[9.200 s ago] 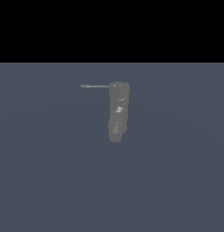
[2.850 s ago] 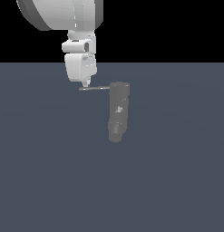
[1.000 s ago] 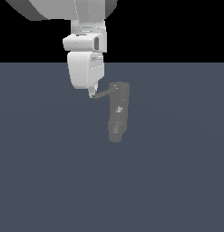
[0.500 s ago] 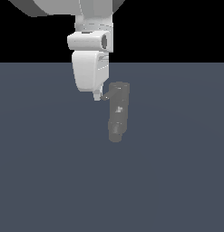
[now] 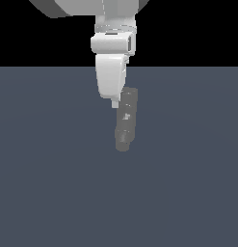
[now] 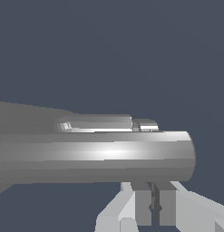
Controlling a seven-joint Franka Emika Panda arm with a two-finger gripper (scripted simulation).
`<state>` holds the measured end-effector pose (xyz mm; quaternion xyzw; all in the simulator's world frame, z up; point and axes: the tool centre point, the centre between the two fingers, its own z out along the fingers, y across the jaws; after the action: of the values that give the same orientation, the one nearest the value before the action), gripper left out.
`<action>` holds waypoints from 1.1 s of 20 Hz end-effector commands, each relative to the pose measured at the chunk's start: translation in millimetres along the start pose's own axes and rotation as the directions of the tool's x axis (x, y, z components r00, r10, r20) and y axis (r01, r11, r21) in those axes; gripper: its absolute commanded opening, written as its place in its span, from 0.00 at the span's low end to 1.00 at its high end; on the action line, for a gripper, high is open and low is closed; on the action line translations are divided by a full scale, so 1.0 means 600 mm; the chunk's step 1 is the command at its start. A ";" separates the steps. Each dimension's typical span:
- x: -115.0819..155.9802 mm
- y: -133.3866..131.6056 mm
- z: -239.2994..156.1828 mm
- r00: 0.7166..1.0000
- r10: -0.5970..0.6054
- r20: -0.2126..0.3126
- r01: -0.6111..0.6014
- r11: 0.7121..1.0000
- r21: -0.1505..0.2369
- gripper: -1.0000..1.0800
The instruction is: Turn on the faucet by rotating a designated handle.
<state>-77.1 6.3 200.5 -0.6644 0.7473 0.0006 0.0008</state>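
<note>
One gripper presses beside the faucet top, likely pushing the handle round; its jaws look nearly closed, gripping nothing.

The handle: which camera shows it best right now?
The wrist view: the handle fills the frame as a long grey rod just beyond the gripper. In the exterior view the white gripper hides it beside the faucet.

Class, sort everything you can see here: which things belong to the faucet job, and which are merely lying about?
Job:
faucet
handle
gripper, jaws closed together in the wrist view

Lying about:
nothing; only the floor
</note>
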 end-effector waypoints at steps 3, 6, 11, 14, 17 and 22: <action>0.058 -0.002 -0.001 1.000 0.017 -0.001 -0.017 1.000 0.000 0.00; 0.088 -0.001 -0.001 1.000 0.018 -0.001 -0.018 1.000 0.000 0.00; 0.128 -0.001 -0.001 1.000 0.019 -0.002 -0.019 1.000 0.000 0.00; 0.107 -0.013 0.000 1.000 -0.008 -0.001 0.008 1.000 0.000 0.00; 0.124 -0.027 0.000 1.000 -0.004 -0.001 0.004 1.000 0.000 0.00; 0.153 -0.052 0.000 1.000 0.001 -0.001 -0.001 1.000 0.000 0.00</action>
<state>-63.2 -79.5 200.6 -0.6666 0.7454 0.0022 -0.0014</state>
